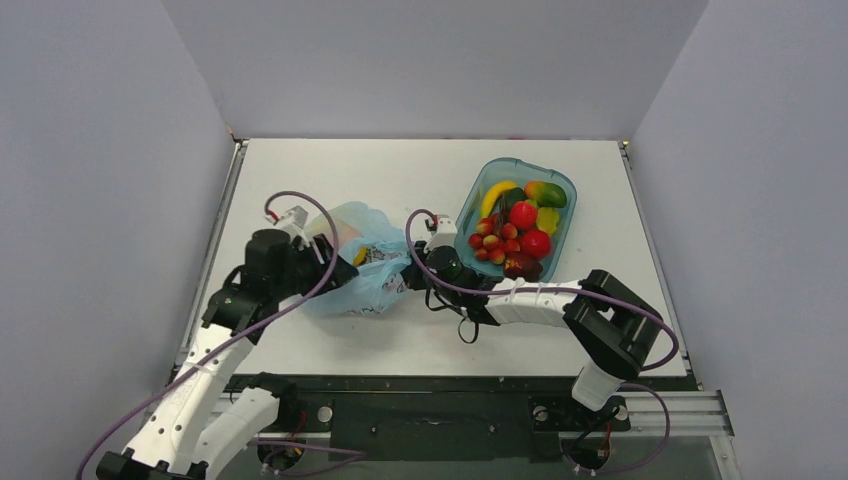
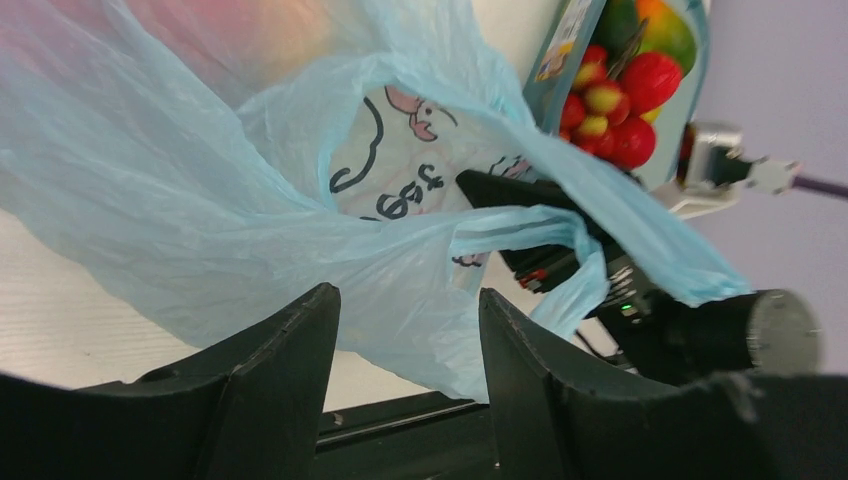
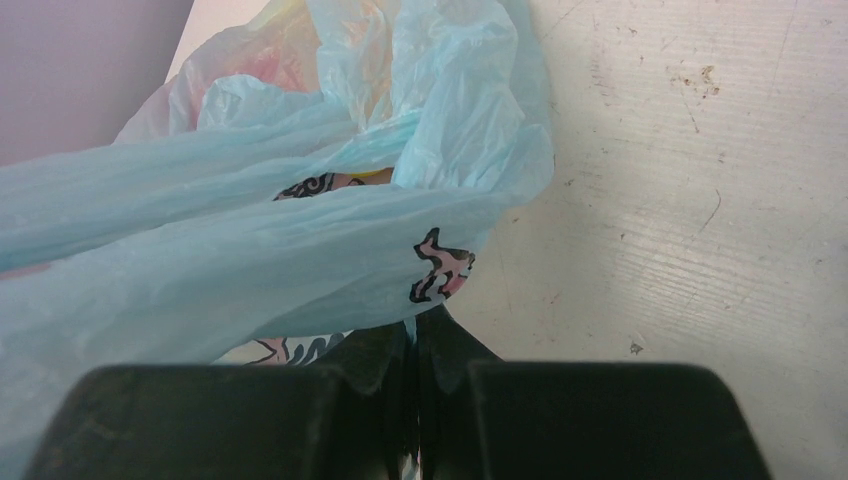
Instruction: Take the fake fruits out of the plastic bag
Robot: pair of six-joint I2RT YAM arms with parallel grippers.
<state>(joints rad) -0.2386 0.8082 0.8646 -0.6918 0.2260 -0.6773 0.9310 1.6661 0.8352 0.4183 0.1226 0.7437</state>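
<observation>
**Top view.**
- Bag (image 1: 368, 265): light blue and crumpled. It is laid on the white surface (image 1: 400, 175) between the two arms, just left of the tub (image 1: 468, 218).
- Fruits (image 1: 340, 230): held inside the bag. They are seen as a peach tint through the film, with a yellow one in plain view at the bag's mouth.
- Left hand (image 1: 330, 258): set at the bag's left side.
- Right hand (image 1: 412, 272): set at the bag's right side.
- Tub: teal, filled with red, yellow and green toy fruit.

**Left wrist view.**
- Left hand (image 2: 405, 300): released, with its fingers (image 2: 285, 370) spread. Bag film is seen across the gap and is not pinched.
- Bag (image 2: 150, 200): its mouth is turned toward the camera, and black print is shown within.
- Fruits (image 2: 270, 30): a red-and-yellow blur behind the film, at the top.
- Tub (image 2: 560, 60): seen beyond the bag, upper right.

**Right wrist view.**
- Right hand (image 3: 415, 335): clenched on a fold of bag film, with its fingers pressed together.
- Bag (image 3: 250, 220): bunched ahead of the fingers and resting on the scuffed surface (image 3: 700, 200).
- Fruits (image 3: 270, 55): an orange-pink tint under the film. Single pieces cannot be told apart.
</observation>
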